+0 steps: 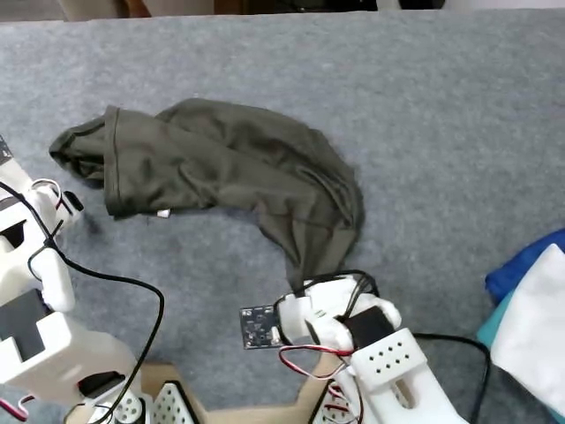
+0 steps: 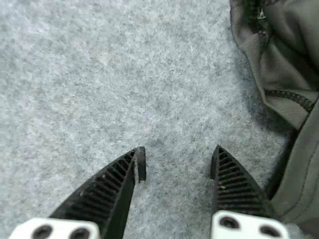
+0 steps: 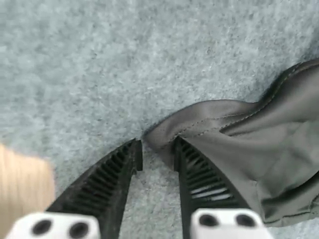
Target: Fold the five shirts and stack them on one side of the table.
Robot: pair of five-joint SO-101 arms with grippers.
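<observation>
Olive shirt still unfolded, one corner at the right gripper's mouth; task looks early.

Near edge: right gripper (image 3: 157, 147) has its jaws narrowly apart, and the hem corner of the crumpled dark olive cotton shirt (image 1: 229, 159) sits right at their tips, touching one finger but not clamped as far as I can see. At the right near edge lies a loose heap of blue, teal and white cloth (image 1: 534, 327), likely other shirts; can't tell if they are folded or how many there are. Left gripper (image 2: 177, 162) is released, jaws wide over bare grey felt table (image 1: 441, 106), just beside the shirt's bunched end. The shirt lies mid-table, rumpled, drawn to a point towards the right arm. Judgement: nothing visibly folded or stacked; this shirt needs spreading flat, folding, then moving to the side.
</observation>
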